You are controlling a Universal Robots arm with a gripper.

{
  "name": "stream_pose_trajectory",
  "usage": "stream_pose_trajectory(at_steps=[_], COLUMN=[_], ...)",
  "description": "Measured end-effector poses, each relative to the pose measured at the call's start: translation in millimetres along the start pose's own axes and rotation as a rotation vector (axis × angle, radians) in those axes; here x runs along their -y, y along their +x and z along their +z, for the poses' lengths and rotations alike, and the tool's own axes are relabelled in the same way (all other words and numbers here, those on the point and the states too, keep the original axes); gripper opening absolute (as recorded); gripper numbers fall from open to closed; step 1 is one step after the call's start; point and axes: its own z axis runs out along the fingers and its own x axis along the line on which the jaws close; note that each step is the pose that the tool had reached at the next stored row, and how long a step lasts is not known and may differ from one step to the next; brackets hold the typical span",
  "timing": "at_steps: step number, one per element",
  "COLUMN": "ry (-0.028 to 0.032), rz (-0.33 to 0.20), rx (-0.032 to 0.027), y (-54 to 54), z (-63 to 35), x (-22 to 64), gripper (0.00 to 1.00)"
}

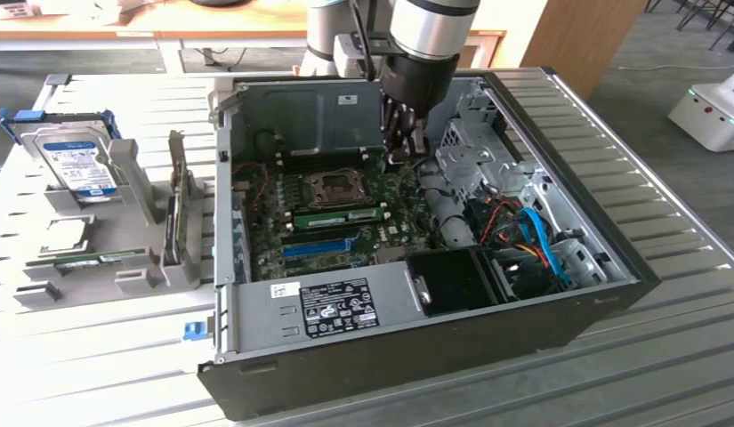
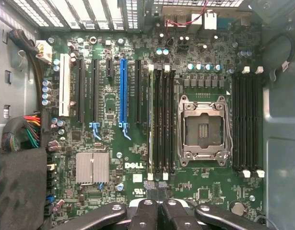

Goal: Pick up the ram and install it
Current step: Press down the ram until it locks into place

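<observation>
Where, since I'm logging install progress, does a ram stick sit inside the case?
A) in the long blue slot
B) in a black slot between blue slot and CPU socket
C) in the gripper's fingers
B: the ram sits in a black slot by the CPU socket, apart from the gripper.

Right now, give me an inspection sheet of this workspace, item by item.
surface: slatted metal table carrying an open PC case.
job's things: one ram stick stands in a motherboard slot; a second green stick lies in the grey holder.
clutter: hard drive with a blue label, upright in the holder.
grippers: tool shut above the motherboard, nothing seen in it.
cables: blue, red and black leads inside the case.
surroundings: wooden desk; white machine at the exterior view's right.
</observation>
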Motion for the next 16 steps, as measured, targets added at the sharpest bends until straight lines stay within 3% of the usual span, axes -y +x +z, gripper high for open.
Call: stream_pose_trajectory(at_steps=[16], ry=[0.0], rz=[0.0], rx=[0.0], y=[0.3], z=[9.6], x=[0.4], gripper=[0.11])
